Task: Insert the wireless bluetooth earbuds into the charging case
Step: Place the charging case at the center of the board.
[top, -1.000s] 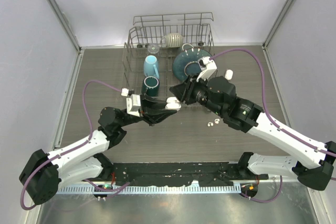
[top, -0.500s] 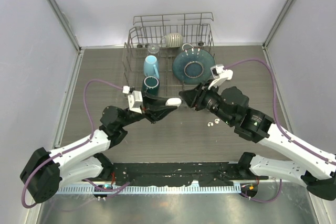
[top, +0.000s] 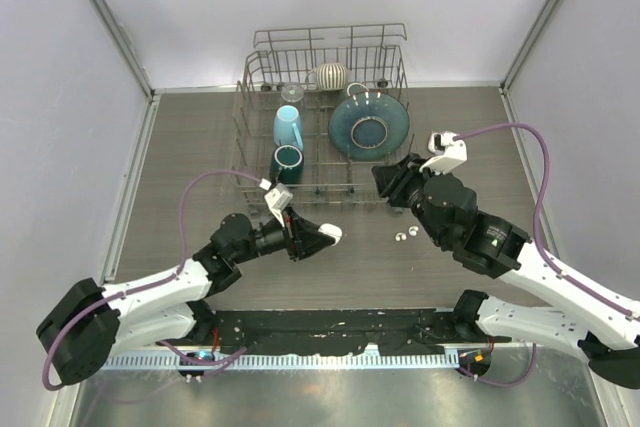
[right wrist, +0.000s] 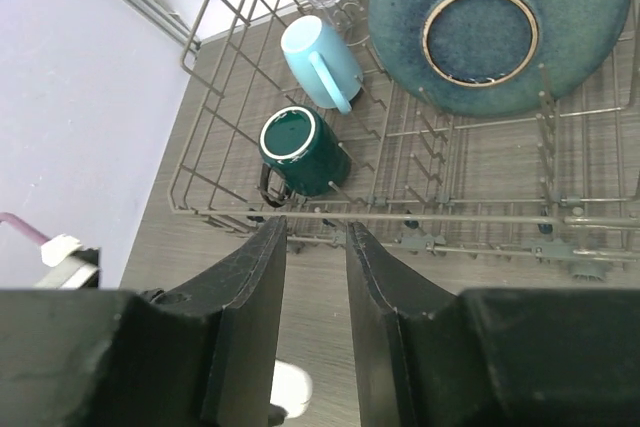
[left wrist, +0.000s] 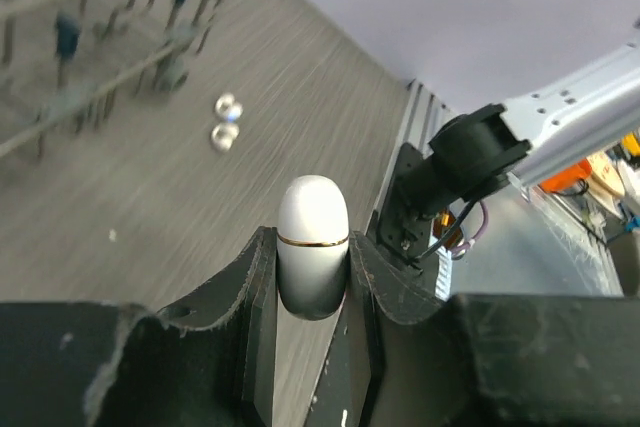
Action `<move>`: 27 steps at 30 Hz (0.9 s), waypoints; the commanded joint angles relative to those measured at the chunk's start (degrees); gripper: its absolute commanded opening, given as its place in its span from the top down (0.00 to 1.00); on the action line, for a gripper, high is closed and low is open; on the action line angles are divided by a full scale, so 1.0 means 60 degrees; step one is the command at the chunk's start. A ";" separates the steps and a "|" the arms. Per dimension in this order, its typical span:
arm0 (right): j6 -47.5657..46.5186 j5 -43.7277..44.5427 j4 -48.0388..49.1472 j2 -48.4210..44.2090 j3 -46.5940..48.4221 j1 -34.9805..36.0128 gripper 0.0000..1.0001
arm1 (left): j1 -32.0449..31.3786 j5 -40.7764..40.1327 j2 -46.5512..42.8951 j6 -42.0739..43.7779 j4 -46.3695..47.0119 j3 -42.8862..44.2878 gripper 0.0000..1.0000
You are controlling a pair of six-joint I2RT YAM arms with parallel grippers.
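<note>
My left gripper is shut on a white pebble-like charging case with a thin gold seam, holding it above the table; in the left wrist view the case is closed and sticks out between the fingers. Two tiny white earbuds lie together on the table right of the case; they also show in the left wrist view. My right gripper is open and empty, up and to the right of the case, near the rack's front edge. The case's end shows low in the right wrist view.
A wire dish rack stands at the back with a light blue cup, a dark green mug, a blue plate, a glass and a striped round object. The right wrist view looks onto the rack's front rail.
My left gripper has brought the case down toward the table, lower in the view. My right gripper has pulled back to the right, away from the case.
</note>
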 commanded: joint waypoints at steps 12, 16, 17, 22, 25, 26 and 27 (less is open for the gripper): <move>0.0472 0.0595 -0.0021 0.0085 -0.0020 0.0006 0.64 | -0.0036 -0.2175 0.3430 -0.3696 0.0179 -0.0491 1.00; 0.0472 0.0654 -0.0095 0.0027 -0.0005 -0.0008 0.64 | -0.0109 -0.2261 0.4825 -0.4514 0.1523 -0.0520 1.00; 0.0458 0.0684 -0.0138 0.0026 0.0010 0.0006 0.64 | -0.0124 -0.2320 0.5045 -0.4648 0.1862 -0.0607 1.00; 0.0429 0.0786 -0.0182 -0.0076 -0.0020 0.0006 0.64 | -0.0124 -0.2526 0.6421 -0.5278 0.3270 -0.0784 0.98; 0.0428 0.0859 -0.0226 -0.0091 -0.0049 0.0006 0.63 | -0.0138 -0.2775 0.6963 -0.5674 0.4147 -0.1076 0.92; 0.0414 0.0903 -0.0270 -0.0091 -0.0049 0.0006 0.63 | -0.0138 -0.2862 0.7068 -0.5820 0.4615 -0.1135 0.92; 0.0428 0.0918 -0.0285 -0.0076 -0.0049 0.0006 0.63 | -0.0124 -0.2892 0.7170 -0.5864 0.4823 -0.1194 0.91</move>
